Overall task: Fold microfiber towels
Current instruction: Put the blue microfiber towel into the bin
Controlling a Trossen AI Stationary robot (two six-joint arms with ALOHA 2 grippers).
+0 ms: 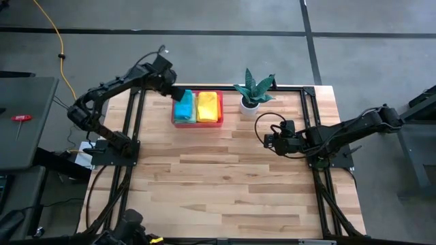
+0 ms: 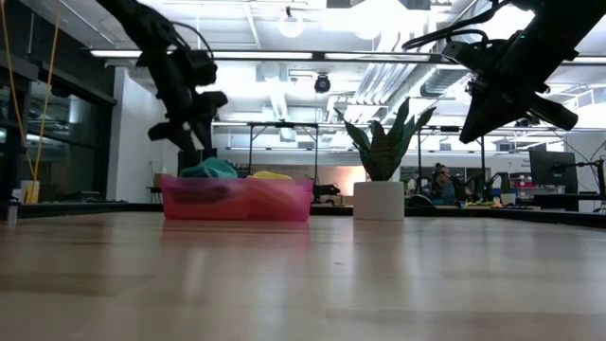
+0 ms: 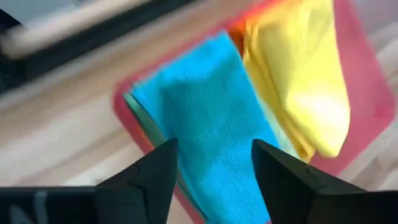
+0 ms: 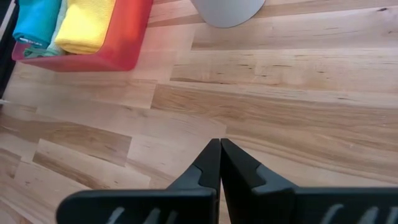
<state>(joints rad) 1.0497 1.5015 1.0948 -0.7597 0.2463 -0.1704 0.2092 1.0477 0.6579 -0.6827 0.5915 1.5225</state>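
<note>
Left gripper (image 3: 211, 174), jaws parted and empty, is hovering over the folded teal microfiber towel (image 3: 199, 118) lying in the rigid pink rectangular tray (image 1: 197, 123) at the table's far edge. Right gripper (image 4: 220, 163), fingers pressed together and holding nothing, is waiting above the table's right side; the stowing step looks to be finishing, and the next move likely calls for lifting clear.

The near and middle of the table (image 1: 225, 190) lie bare wood, open to passage from either side. Along the far edge stand the pink tray (image 1: 197, 123), filled with folded towels (image 1: 208, 106), and just beside it a potted plant (image 1: 255, 92). The left gripper (image 1: 177, 94) hangs over the tray's left end; the right gripper (image 1: 268, 140) hovers near the plant.
</note>
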